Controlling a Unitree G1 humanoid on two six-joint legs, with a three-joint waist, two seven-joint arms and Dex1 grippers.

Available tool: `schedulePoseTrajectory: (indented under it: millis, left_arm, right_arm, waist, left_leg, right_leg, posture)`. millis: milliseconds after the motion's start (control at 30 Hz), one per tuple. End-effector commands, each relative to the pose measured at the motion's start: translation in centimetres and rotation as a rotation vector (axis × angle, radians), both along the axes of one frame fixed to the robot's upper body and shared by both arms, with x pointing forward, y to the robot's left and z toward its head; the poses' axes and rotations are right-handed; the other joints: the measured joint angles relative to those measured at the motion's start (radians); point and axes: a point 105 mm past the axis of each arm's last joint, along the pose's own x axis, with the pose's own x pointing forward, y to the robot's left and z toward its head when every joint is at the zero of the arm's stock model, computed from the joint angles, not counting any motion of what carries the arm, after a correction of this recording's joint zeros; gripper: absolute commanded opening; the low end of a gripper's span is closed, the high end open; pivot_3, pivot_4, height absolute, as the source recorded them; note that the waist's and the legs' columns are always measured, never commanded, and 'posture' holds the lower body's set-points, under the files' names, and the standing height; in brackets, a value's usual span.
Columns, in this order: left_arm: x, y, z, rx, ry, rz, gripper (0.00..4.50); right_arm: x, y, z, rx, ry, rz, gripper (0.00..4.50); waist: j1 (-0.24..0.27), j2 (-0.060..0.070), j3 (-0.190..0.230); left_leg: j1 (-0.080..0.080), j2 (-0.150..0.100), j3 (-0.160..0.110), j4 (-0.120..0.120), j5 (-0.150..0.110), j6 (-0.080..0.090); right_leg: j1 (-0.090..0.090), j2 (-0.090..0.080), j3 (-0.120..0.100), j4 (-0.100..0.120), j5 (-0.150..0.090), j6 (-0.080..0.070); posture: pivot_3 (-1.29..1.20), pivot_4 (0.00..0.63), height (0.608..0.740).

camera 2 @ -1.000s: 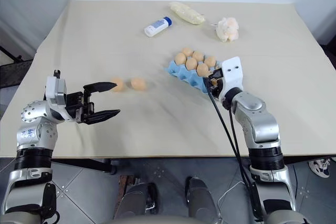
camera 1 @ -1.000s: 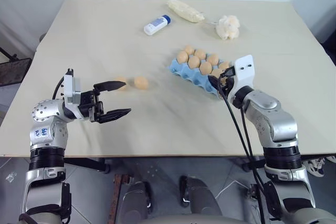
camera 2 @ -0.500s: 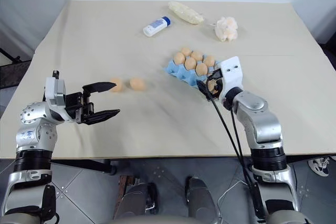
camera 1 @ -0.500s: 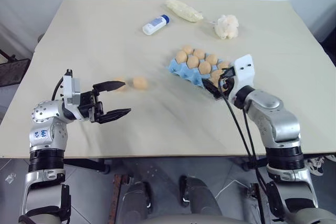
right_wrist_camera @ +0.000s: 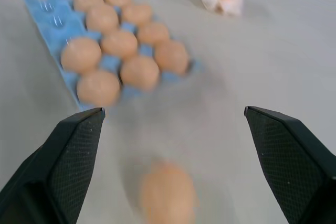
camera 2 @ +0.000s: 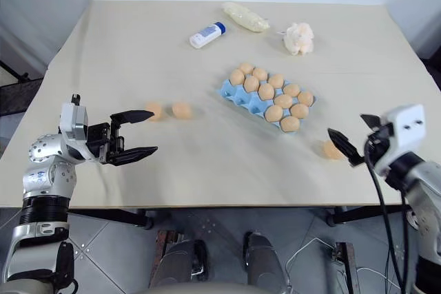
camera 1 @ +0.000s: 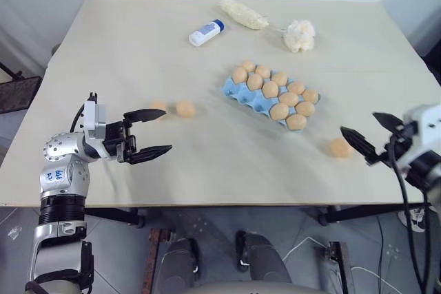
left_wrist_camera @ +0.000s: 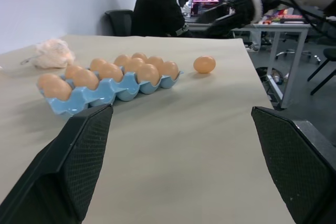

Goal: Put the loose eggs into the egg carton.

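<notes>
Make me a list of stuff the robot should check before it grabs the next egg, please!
1. Right claw open: ok, its two fingers stand wide apart.
2. Egg near the right claw free to grab: ok, it lies alone on the table, apart from the egg carton.
3. Left claw open: ok, fingers wide, nothing between them.
4. Two eggs by the left claw reachable: ok, both lie on the table just past its fingertips.
5. Free cups in the carton: ok, the blue cups along its near side look empty; the exact number I cannot tell.
6. White bottle and white wad out of the way: ok, both lie far behind the carton.
</notes>
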Motion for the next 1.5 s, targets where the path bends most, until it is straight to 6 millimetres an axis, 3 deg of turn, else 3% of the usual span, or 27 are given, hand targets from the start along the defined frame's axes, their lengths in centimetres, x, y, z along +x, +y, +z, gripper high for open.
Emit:
schedulePoseTrajectory:
  millis: [33,233,333,500,700,900,1233,1333,1500]
  left_arm:
    - [0.1,-0.2,0.8,-0.001,-0.039,-0.019,4.5]
    - [0.5,-0.4,0.9,0.001,-0.041,-0.033,4.5]
    - [0.7,-0.5,1.1,0.002,-0.047,-0.041,4.5]
    - [0.8,-0.5,1.2,0.002,-0.052,-0.042,4.5]
    - [0.5,-0.5,1.2,-0.003,-0.057,-0.032,4.5]
    - [0.2,-0.2,1.3,-0.006,-0.062,-0.007,4.5]
    - [-0.2,-0.3,1.2,-0.009,-0.063,0.012,4.5]
    - [-0.3,-0.3,1.3,-0.011,-0.065,0.02,4.5]
    - [-0.5,-0.2,1.2,-0.012,-0.062,0.027,4.5]
  right_arm:
    - [-2.4,-2.0,1.5,-0.067,-0.04,-0.023,4.46]
    - [-5.2,-2.9,0.5,-0.081,0.041,-0.017,4.46]
    - [-5.5,-1.3,-0.5,-0.053,0.072,0.044,4.46]
    - [-3.6,2.0,-1.3,0.008,0.015,0.09,4.46]
    - [0.5,3.7,-3.1,0.05,-0.039,0.009,4.46]
    - [2.9,2.3,-4.9,0.013,-0.046,-0.095,4.46]
    - [4.3,0.4,-8.0,-0.026,0.004,-0.152,4.46]
    - [5.2,0.4,-7.6,0.015,-0.018,-0.16,3.83]
    - [5.5,0.3,-6.5,0.036,-0.058,-0.167,2.11]
  waist:
    - [0.001,0.0,0.0]
    - [0.001,0.0,0.0]
    - [0.001,0.0,0.0]
    - [-0.002,0.0,0.0]
    - [0.0,0.0,0.0]
    - [0.003,0.0,0.0]
    - [-0.005,0.0,0.0]
    - [-0.006,0.0,0.0]
    - [-0.002,0.0,0.0]
  left_leg:
    - [0.0,0.0,0.0,0.0,0.0,0.0]
    - [0.001,-0.001,0.0,0.0,0.0,0.0]
    - [0.0,-0.001,0.0,0.0,0.0,0.0]
    - [0.0,0.0,0.0,0.0,0.0,0.0]
    - [0.0,-0.001,0.0,0.0,0.0,0.0]
    - [-0.001,-0.002,0.0,0.0,0.0,0.0]
    - [0.001,-0.001,0.0,0.001,0.001,0.0]
    - [0.001,-0.001,0.001,0.001,0.001,0.0]
    - [0.001,-0.001,0.0,0.0,0.001,-0.001]
  right_leg:
    - [0.0,0.0,0.0,0.0,0.0,0.0]
    - [0.001,0.0,0.0,0.0,0.001,0.001]
    - [0.001,0.0,0.0,-0.001,0.001,0.001]
    - [0.001,0.0,0.001,-0.001,0.001,0.001]
    - [0.0,-0.001,0.001,-0.001,0.0,0.001]
    - [0.0,-0.002,0.0,-0.001,0.0,0.001]
    - [0.0,-0.001,0.001,0.001,0.001,0.001]
    - [0.0,-0.001,0.002,0.002,0.001,0.001]
    - [0.0,-0.002,0.002,0.003,0.0,0.0]
  posture:
    - [0.0,0.15,0.74]
    - [0.0,0.15,0.74]
    - [0.0,0.15,0.74]
    - [0.0,0.15,0.74]
    - [0.0,0.15,0.74]
    - [0.0,0.15,0.74]
    - [0.0,0.15,0.74]
    - [0.0,0.15,0.74]
    - [0.0,0.15,0.74]
